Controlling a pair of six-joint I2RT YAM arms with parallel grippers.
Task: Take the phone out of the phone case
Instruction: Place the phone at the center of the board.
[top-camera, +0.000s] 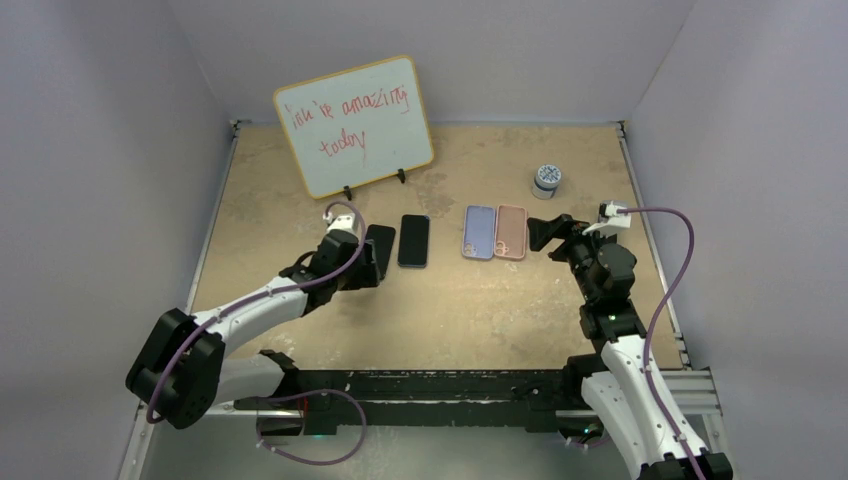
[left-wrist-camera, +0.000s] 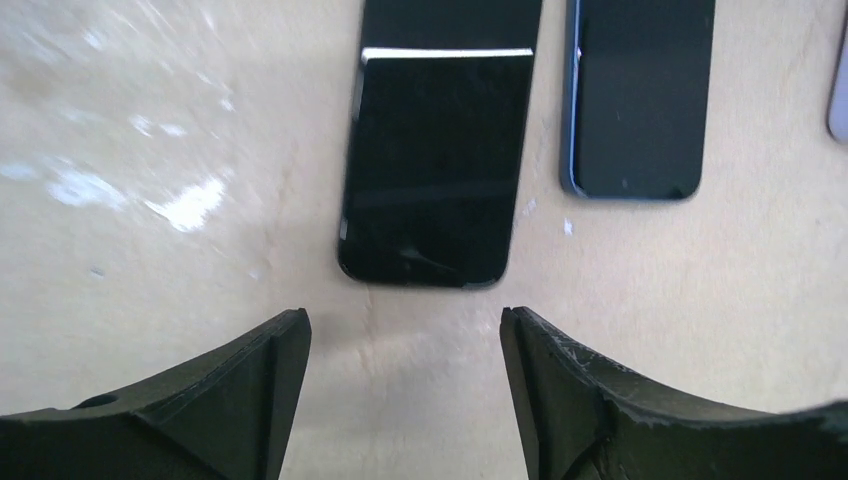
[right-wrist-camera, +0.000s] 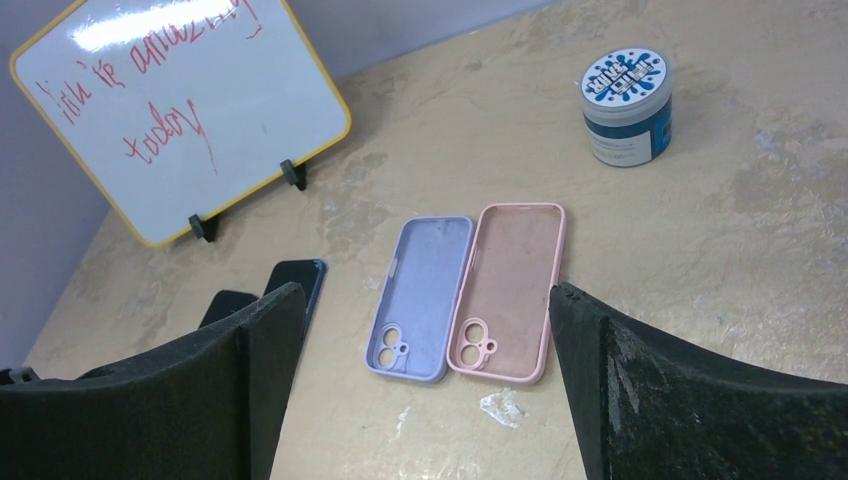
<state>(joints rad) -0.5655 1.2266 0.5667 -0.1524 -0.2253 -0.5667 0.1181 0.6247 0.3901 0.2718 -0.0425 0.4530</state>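
Two phones lie flat on the table, screens up. A black phone (top-camera: 380, 250) (left-wrist-camera: 435, 160) lies on the left. A blue-edged phone (top-camera: 414, 241) (left-wrist-camera: 640, 95) (right-wrist-camera: 297, 280) lies to its right. A lilac case (top-camera: 479, 232) (right-wrist-camera: 422, 297) and a pink case (top-camera: 511, 232) (right-wrist-camera: 510, 290) lie empty, insides up, side by side. My left gripper (top-camera: 352, 245) (left-wrist-camera: 405, 330) is open and empty just short of the black phone's near end. My right gripper (top-camera: 548, 232) (right-wrist-camera: 425, 310) is open and empty above the table, right of the cases.
A small whiteboard (top-camera: 355, 125) (right-wrist-camera: 180, 110) with red writing stands on feet at the back. A round tub with a blue label (top-camera: 546, 180) (right-wrist-camera: 627, 107) stands at the back right. Purple walls enclose the table on three sides.
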